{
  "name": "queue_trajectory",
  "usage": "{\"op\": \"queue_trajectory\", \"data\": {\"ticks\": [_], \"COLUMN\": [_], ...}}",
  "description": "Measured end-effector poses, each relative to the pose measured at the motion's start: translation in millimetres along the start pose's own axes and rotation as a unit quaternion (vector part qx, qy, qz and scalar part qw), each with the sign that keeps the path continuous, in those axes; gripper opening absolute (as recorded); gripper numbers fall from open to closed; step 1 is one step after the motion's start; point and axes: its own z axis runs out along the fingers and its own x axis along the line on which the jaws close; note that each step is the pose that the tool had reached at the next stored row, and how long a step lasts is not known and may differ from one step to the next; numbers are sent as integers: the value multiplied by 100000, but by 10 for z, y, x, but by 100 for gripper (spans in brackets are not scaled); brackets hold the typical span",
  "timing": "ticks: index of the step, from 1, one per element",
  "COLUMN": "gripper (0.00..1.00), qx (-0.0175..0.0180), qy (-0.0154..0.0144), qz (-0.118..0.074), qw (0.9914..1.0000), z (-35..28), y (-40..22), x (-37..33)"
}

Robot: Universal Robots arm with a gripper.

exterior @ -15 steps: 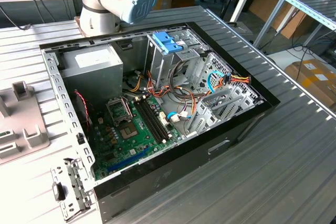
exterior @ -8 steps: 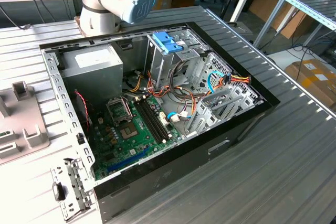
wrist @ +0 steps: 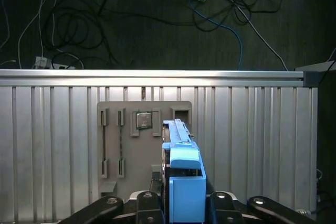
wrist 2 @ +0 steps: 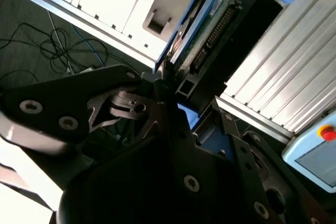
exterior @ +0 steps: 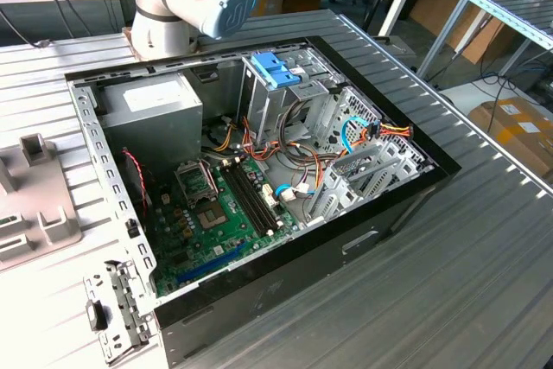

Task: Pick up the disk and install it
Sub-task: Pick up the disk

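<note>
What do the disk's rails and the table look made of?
The disk has rails of seemingly matte light-blue plastic, going by the even moulded colour. The table looks like ribbed metal, likely aluminium: dull silver sheen, straight grooves.

claw (wrist: 186,209) clamps disk (wrist: 181,150) edge-on | over grey fixture plate (wrist: 131,156) | ribbed tabletop (wrist: 252,140) | cables (wrist: 239,30) on floor (wrist: 147,45)

A ribbed, silver-grey metal bench (exterior: 484,239) carries everything. An open black computer case (exterior: 346,252) lies on its side across the middle, with its interior facing up. Toward the exterior view's left, a pale grey fixture plate (exterior: 34,213) with raised blocks and slots rests flat on the ribs, apart from the case. A perforated metal bracket (exterior: 117,313) lies just beside the case's near corner. The arm's base (exterior: 160,32) stands at the far edge.
</note>
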Motion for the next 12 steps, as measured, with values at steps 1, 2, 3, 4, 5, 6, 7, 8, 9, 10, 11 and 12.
{"op": "queue_trajectory", "data": {"ticks": [1,2,3,4,5,6,7,8,9,10,11,12], "gripper": [37,37,37,37,37,37,37,37,37,37,37,37], "qx": [2,2,1,2,4,0,4,3,0,0,1,-1], "qy": [0,0,0,0,0,1,1,1,2,1,0,1], "qz": [2,0,1,-1,-3,-3,0,-3,0,-3,-4,-4], "qw": [100000,100000,100000,100000,100000,100000,100000,100000,100000,100000,100000,100000], "z": [0,-1,-1,-2,-2,-3,-4,-4,-5,-7,-7,-8], "y": [0,0,0,0,0,0,0,-1,0,-1,-1,-1], "x": [8,17,26,35,47,57,66,76,86,109,123,131]}}
